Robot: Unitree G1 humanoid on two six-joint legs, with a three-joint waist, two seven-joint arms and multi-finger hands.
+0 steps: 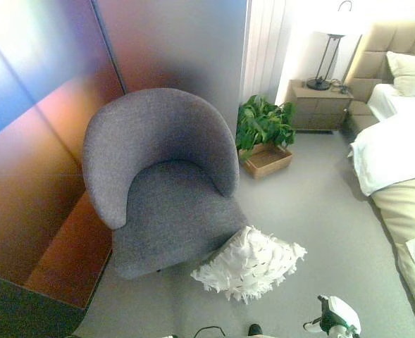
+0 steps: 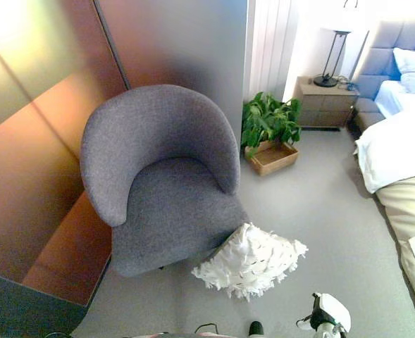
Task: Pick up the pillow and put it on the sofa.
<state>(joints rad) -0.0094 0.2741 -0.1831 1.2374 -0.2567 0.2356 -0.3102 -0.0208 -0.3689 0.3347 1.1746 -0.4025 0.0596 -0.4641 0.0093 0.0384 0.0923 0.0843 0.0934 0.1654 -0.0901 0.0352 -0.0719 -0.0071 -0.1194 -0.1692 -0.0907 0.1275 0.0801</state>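
Pillow (image 1: pixel 251 263) lay on the floor (image 1: pixel 320 211), touching the front of the grey sofa chair (image 1: pixel 161 183). I judged it soft, light and shaggy, best gripped at one corner. Right hand (image 1: pixel 334 318) showed at the lower edge; its fingers were open. A basket (image 1: pixel 267 160) held a green plant (image 1: pixel 263 123).

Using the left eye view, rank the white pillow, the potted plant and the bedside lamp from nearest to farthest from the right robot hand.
From the right robot hand, at the bottom edge, right of centre:
1. White pillow: on the floor just to the hand's upper left, against the front of the grey armchair.
2. Potted plant: further back, beside the armchair.
3. Bedside lamp: on the nightstand at the far wall.
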